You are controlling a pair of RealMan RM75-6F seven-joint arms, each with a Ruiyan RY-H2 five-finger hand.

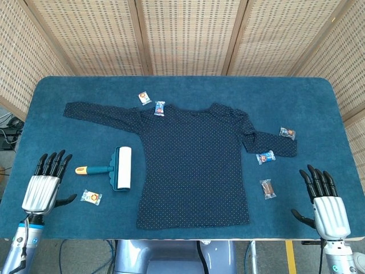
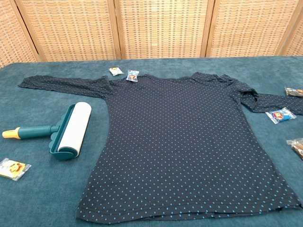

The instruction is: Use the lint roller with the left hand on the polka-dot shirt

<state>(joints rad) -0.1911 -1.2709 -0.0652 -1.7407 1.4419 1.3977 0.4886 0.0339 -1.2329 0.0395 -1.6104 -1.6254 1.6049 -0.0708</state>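
A dark navy polka-dot shirt [image 1: 194, 165] [image 2: 180, 142] lies spread flat in the middle of the table, sleeves out to both sides. The lint roller [image 1: 114, 168] [image 2: 66, 130], teal with a white roll and a yellow handle tip, lies on the cloth just left of the shirt. My left hand [image 1: 44, 185] hovers open near the front left edge, a short way left of the roller's handle, holding nothing. My right hand [image 1: 325, 200] stays open at the front right edge, apart from everything. Neither hand shows in the chest view.
Small wrapped snacks are scattered around: one [image 1: 90, 197] near my left hand, two [image 1: 144, 98] [image 1: 159, 108] by the collar, three [image 1: 287, 133] [image 1: 265, 157] [image 1: 267, 188] by the right sleeve. The blue-covered table [image 1: 85, 91] is backed by wicker screens [image 1: 182, 34].
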